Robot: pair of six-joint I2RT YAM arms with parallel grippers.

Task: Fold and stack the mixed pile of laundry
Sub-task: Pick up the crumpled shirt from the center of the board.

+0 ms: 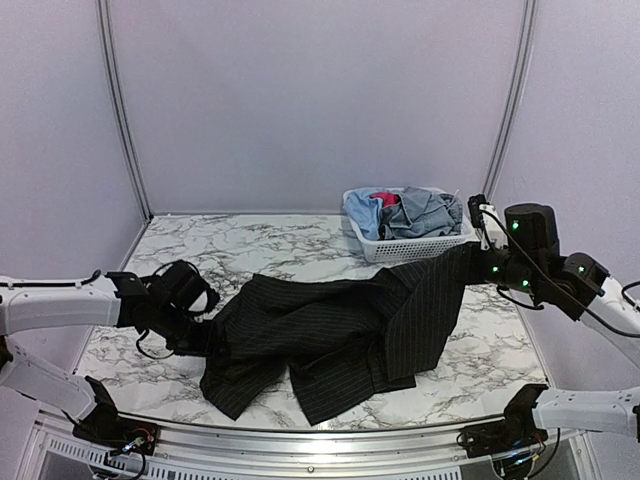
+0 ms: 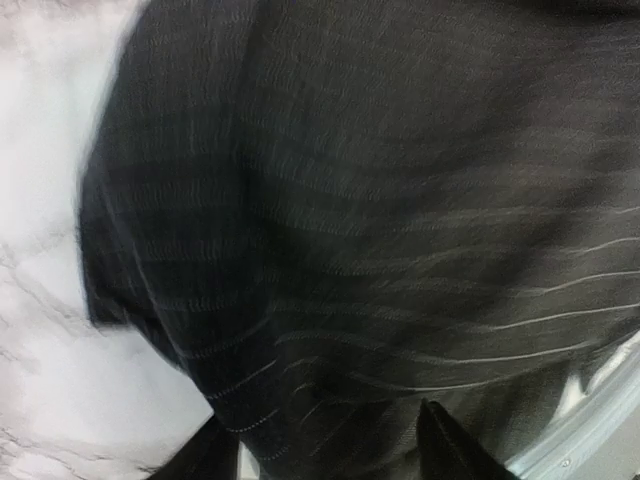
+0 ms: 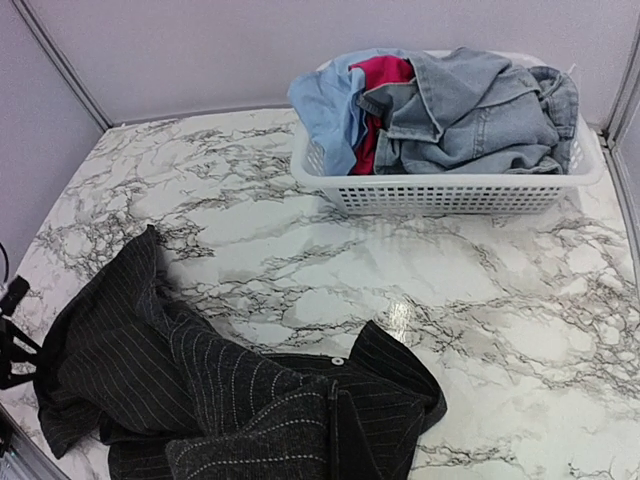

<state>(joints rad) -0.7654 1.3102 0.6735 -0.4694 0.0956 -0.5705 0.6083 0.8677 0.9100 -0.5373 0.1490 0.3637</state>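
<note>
Left gripper: being pressed against the shirt's left edge; in the left wrist view two dark finger tips are seen apart at the bottom with striped cloth bunched ahead of them; whether cloth is being pinched cannot be told.
Right gripper: jaws closed; a corner of the shirt is being held up off the table beside the basket.
Shirt: black, pinstriped; being held up by the right arm, right end raised, middle and hem lying rumpled on the marble table.
Basket: white plastic, at the far right of the table; light blue, grey-blue and pink-red garments are being kept in it.
Step in hand: judged as the spreading of the first garment before folding; nothing is folded or stacked yet.
Next move: a sure left hold is being called for, then an even pull so the cloth is laid flat.
Writing: no brand, label or lettering can be read.
</note>
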